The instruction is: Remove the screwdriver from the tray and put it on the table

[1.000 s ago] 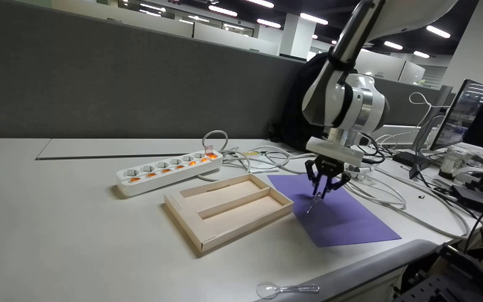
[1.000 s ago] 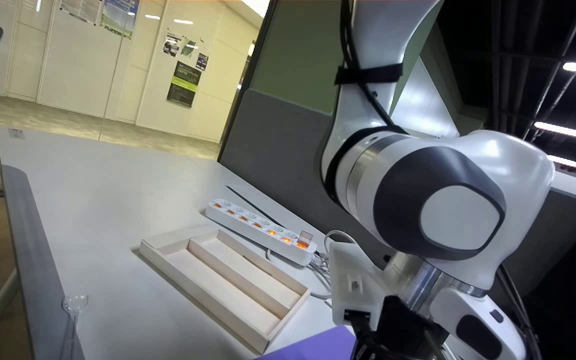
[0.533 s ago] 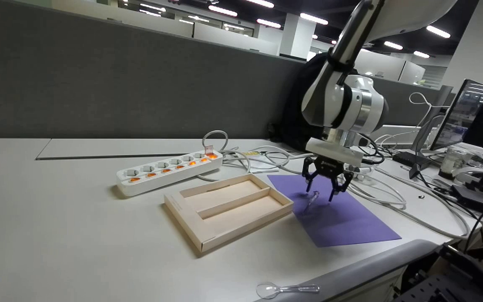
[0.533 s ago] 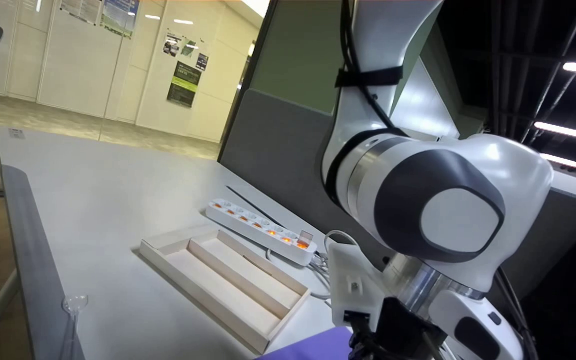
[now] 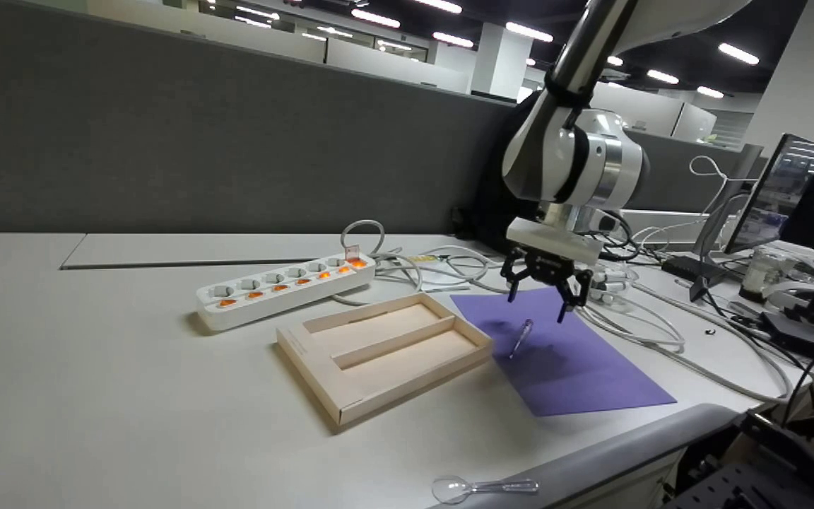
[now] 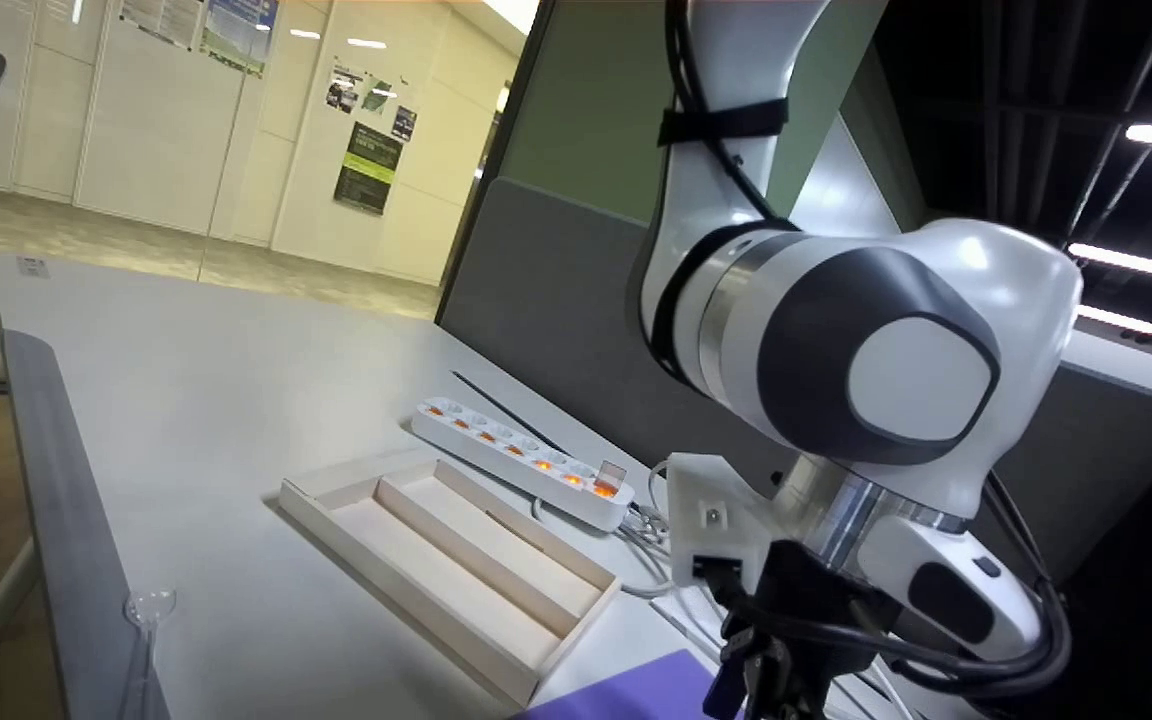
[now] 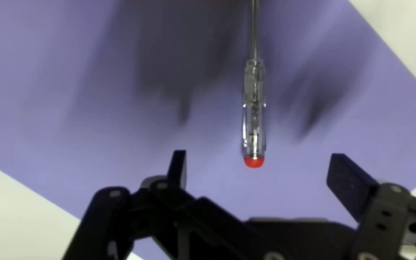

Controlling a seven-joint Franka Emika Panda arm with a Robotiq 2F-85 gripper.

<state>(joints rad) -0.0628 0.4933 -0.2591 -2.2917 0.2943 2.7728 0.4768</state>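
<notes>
Screwdriver (image 7: 254, 86) lies on purple sheet (image 5: 584, 371), near the tray (image 5: 394, 346). Gripper (image 5: 535, 309) hangs above, jaws spread wide, holding nothing.

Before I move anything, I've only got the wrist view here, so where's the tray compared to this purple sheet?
Observer: In an exterior view, the tray sits on the table close beside the purple sheet; whether they touch, I can't tell.
Operator: Okay, anything else near the tray?
Observer: Yes, both exterior views show a white power strip, partly lit orange, lying alongside it with a gap between.
Operator: And how low am I?
Observer: In an exterior view, the end effector hangs above the purple sheet and the screwdriver, touching neither.
</notes>
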